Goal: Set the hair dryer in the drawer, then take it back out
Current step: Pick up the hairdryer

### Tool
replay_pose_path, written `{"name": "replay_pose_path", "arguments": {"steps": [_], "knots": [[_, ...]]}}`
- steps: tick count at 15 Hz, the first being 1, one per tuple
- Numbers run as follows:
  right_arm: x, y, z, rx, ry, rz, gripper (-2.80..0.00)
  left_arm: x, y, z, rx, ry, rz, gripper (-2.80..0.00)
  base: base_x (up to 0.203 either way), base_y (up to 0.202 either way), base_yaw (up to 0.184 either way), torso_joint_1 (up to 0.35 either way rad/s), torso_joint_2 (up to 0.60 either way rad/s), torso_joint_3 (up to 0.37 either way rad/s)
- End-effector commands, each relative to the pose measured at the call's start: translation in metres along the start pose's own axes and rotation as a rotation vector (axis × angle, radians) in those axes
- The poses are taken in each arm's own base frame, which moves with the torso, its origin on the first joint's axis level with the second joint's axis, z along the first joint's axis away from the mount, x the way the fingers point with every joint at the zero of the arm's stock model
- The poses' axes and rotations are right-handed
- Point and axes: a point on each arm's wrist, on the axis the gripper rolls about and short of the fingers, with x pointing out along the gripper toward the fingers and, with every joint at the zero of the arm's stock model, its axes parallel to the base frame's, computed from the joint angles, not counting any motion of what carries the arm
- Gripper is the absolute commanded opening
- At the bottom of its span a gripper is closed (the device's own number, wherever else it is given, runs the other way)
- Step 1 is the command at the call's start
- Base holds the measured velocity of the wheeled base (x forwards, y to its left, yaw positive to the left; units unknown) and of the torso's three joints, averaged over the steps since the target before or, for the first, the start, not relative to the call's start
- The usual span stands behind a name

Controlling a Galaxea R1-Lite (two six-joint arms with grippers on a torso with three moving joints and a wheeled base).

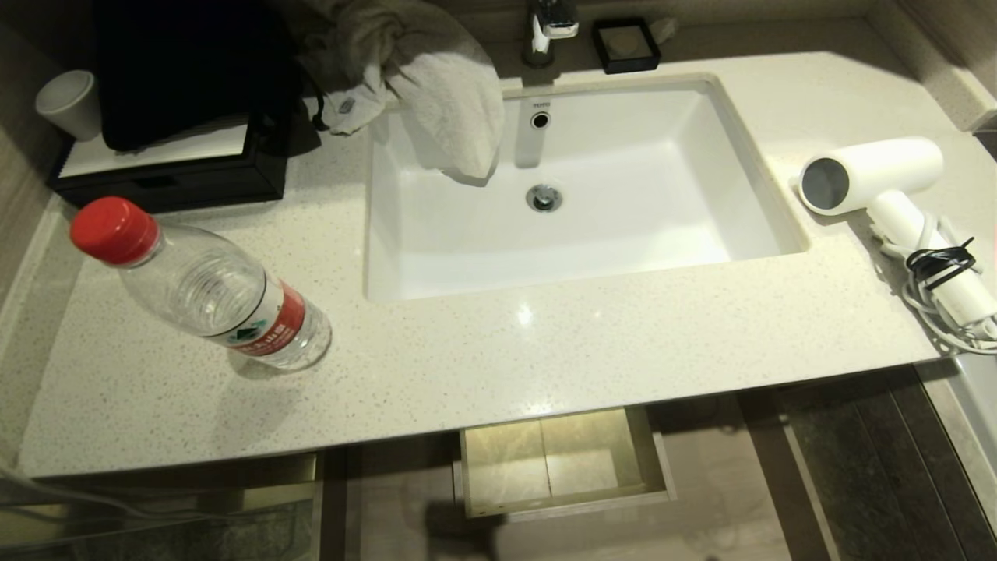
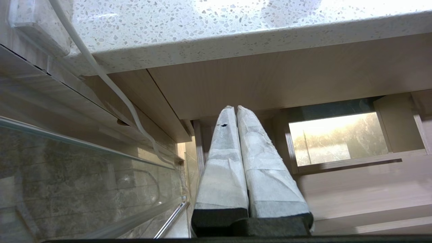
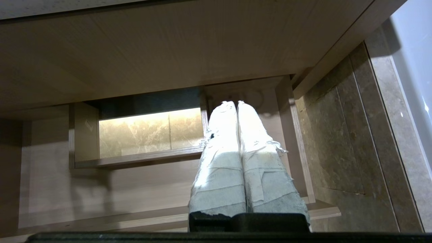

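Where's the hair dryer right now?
In the head view, the hair dryer lies on the countertop at the right, beside the sink.

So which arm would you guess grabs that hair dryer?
Probably the right: the hair dryer lies at the counter's right end. Both grippers, left and right, hang shut below the countertop.

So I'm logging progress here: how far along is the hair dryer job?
Nothing looks done. The hair dryer lies on the countertop right of the sink, cord bound. Nothing is in hand: the left gripper and right gripper sit below the counter, jaws shut and empty. Stowing it in the drawer and retrieving it remain.
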Motion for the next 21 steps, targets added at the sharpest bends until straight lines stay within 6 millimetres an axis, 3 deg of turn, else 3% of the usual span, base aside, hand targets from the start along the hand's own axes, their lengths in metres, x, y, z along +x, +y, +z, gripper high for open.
{"name": "replay_pose_path", "arguments": {"steps": [1, 5, 7, 11, 12, 15, 21], "knots": [[0.000, 0.000, 0.000, 0.000, 0.000, -0.001, -2.80, 0.000, 0.000, 0.000, -0.001, 0.001, 0.000, -2.80, 0.000, 0.000, 0.000, 0.037, -0.04, 0.016], [0.000, 0.000, 0.001, -0.009, -0.002, 0.001, -2.80, 0.000, 0.000, 0.000, 0.000, 0.001, 0.000, -2.80, 0.000, 0.000, 0.000, 0.000, 0.00, 0.000], [-0.004, 0.000, 0.018, -0.017, -0.037, 0.011, -2.80, 0.000, 0.000, 0.000, 0.000, 0.001, 0.000, -2.80, 0.000, 0.000, 0.000, 0.000, 0.00, 0.000], [-0.037, 0.000, 0.124, -0.020, -0.021, 0.027, -2.80, 0.000, 0.000, 0.000, -0.001, 0.000, 0.000, -2.80, 0.000, 0.000, 0.000, 0.000, 0.00, 0.000], [-0.035, 0.000, 0.149, -0.021, 0.040, 0.031, -2.80, 0.000, 0.000, 0.000, 0.000, 0.000, -0.001, -2.80, 0.000, 0.000, 0.000, 0.000, 0.00, 0.000], [0.002, 0.000, 0.207, -0.029, 0.226, 0.020, -2.80, 0.000, 0.000, 0.000, -0.001, 0.001, 0.000, -2.80, 0.000, 0.000, 0.000, 0.000, 0.00, 0.000], [0.108, -0.001, 0.263, -0.054, 0.495, -0.073, -2.80, 0.000, 0.000, 0.000, 0.000, 0.001, 0.000, -2.80, 0.000, 0.000, 0.000, 0.000, 0.00, 0.000]]}}
